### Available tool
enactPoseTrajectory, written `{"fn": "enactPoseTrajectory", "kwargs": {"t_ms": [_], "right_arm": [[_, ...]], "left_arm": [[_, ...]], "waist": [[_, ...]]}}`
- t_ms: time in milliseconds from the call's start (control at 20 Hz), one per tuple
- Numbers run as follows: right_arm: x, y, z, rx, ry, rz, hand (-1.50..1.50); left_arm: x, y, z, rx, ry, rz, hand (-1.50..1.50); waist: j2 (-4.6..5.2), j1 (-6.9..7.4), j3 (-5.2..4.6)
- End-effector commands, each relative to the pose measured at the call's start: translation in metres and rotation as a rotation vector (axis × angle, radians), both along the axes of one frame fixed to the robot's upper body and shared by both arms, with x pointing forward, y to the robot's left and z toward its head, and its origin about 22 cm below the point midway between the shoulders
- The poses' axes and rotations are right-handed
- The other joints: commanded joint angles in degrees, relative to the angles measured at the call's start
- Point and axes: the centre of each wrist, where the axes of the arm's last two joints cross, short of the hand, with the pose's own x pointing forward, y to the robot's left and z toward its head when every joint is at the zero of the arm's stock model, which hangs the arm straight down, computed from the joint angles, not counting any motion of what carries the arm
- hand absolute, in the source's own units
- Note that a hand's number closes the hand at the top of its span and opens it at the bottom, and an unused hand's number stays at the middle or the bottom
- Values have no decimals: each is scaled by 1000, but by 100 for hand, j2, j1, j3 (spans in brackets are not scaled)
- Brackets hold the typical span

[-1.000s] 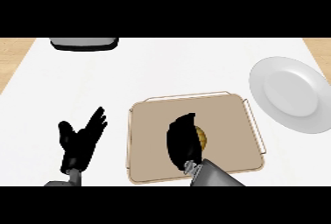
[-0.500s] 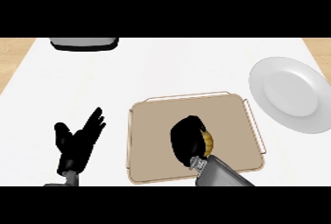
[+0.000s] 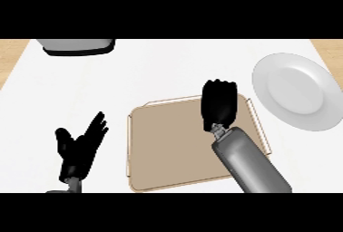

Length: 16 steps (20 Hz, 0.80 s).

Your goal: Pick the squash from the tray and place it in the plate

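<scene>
The right hand (image 3: 220, 105) hangs over the far right part of the tray (image 3: 167, 149), seen from the back, with its fingers (image 3: 218, 86) curled down and bunched together at the tray's far edge. The squash does not show anywhere: the tray's bare brown floor holds nothing, and the plate (image 3: 298, 93), lying on the counter (image 3: 167, 72) just to the right of the tray, is bare too. The likely reading is that the squash sits inside the curled right hand, hidden under it, though the head view does not prove this. If so, the pick is done and the carry is under way, with the hand near the plate but not yet over it. What is left is crossing the tray's right rim, bringing the hand above the plate and letting go.

The left hand (image 3: 80, 147) rests at the lower left, fingers spread and straight, holding nothing. A grey and black object (image 3: 75, 46) sits at the counter's far left edge.
</scene>
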Motion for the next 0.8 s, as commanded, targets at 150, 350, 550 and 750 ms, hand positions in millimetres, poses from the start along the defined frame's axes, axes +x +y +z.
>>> {"fn": "enactPoseTrajectory", "kwargs": {"t_ms": [150, 350, 550, 750], "right_arm": [[49, -53, 66, 272, -421, -612, 150], [64, -76, 93, 355, -654, -798, 150], [73, -105, 112, 375, -838, -945, 150], [74, -123, 117, 419, -976, -1031, 150]], "left_arm": [[1, -1, 3, -2, -20, -3, 0], [4, -6, 6, -5, -34, -43, 0], [5, -11, 7, -1, -39, -77, 0], [11, -19, 13, -3, -58, -90, 0]], "waist": [[131, 182, -33], [207, 456, -47], [229, 615, -51], [238, 665, -42]]}}
